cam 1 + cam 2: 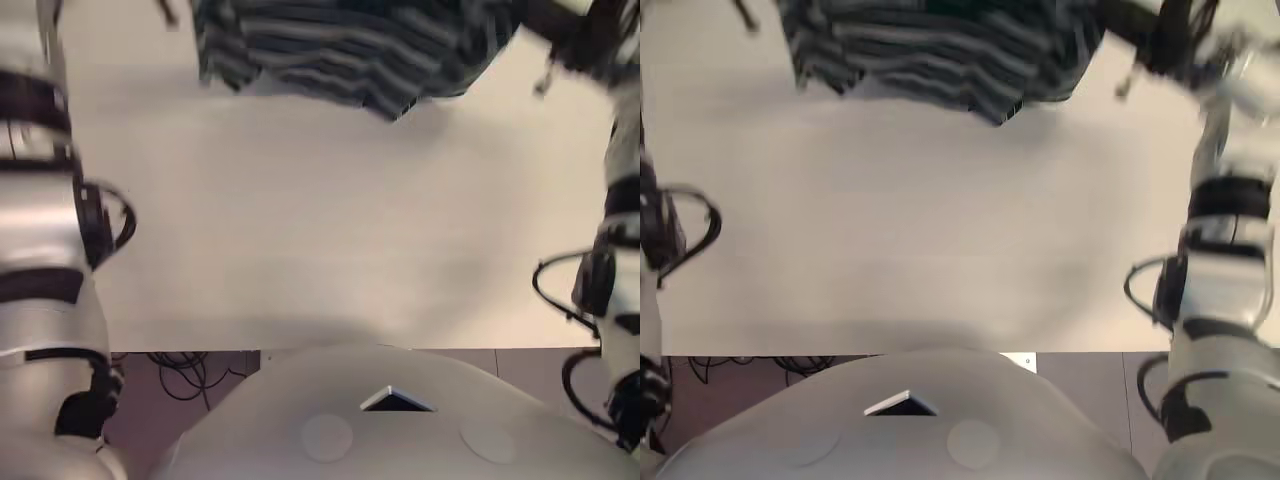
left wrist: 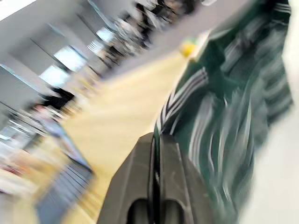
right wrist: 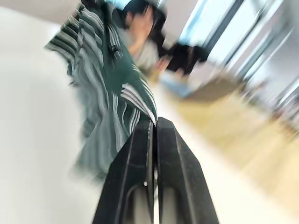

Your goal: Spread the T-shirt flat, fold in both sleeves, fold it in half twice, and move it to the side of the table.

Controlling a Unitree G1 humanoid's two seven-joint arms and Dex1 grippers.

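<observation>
L claw [image 2: 158, 140] was clamped on the T-shirt [image 2: 219, 102]: both fingers pressed together, w/ a white-striped edge of the dark green fabric pinched at the tips. R claw [image 3: 154, 123] was the same, fingers together, a striped edge of the shirt caught right at the tips and the rest of the cloth trailing away from it.

Seen from my head, the T-shirt [image 1: 350, 50] was over the far part of the table [image 1: 320, 230], approx. centred across its width. It was bunched and wrinkled, not spread, and its stripes ran roughly along the table's far edge. The lower edge hung uneven, w/ one corner dipping lowest toward the table's middle, a bit to the right of centre. Couldn't tell whether the hanging fabric touched the table or cleared it; too blurred.

Table top was pale and plain. My arms stood at the table's two ends, L at the left end, R at the right, w/ the R forearm up by the far right corner. Dark cables [image 1: 185, 375] lay on the floor below the table's near edge, toward its left end.
</observation>
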